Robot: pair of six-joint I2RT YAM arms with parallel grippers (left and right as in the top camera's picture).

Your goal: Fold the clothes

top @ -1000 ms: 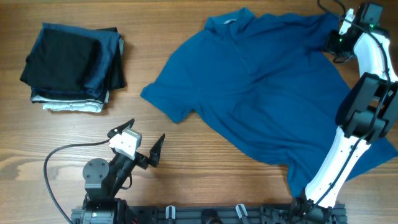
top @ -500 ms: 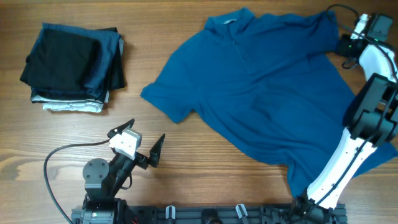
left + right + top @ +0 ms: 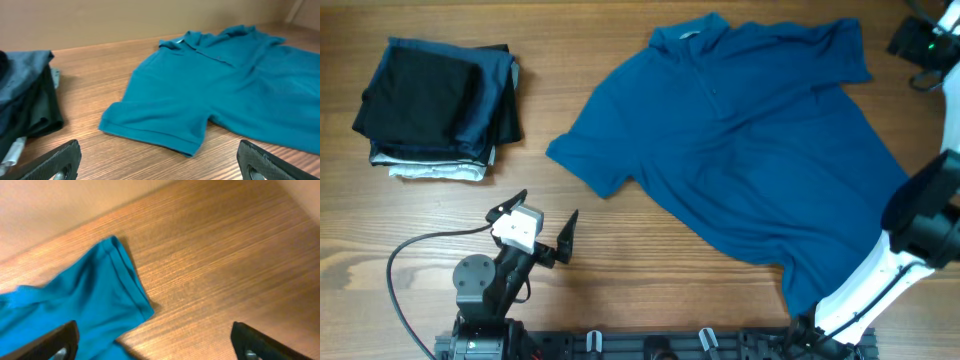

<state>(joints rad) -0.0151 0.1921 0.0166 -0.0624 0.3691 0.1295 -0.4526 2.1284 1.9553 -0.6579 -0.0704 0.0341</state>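
Two wide, empty: left pincer (image 3: 542,218), right pincer (image 3: 157,342) | T-shirt (image 3: 750,150) flat, unfolded | next probably: grip 9 o'clock sleeve (image 3: 845,45), fold inward

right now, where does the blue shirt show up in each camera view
Overhead: the blue shirt lies spread from the centre to the right edge, collar at the top.
Left wrist: the blue shirt fills the centre and right, collar at the upper middle.
Right wrist: only one sleeve shows, at the lower left.
Shared landmark: the wooden table under it.
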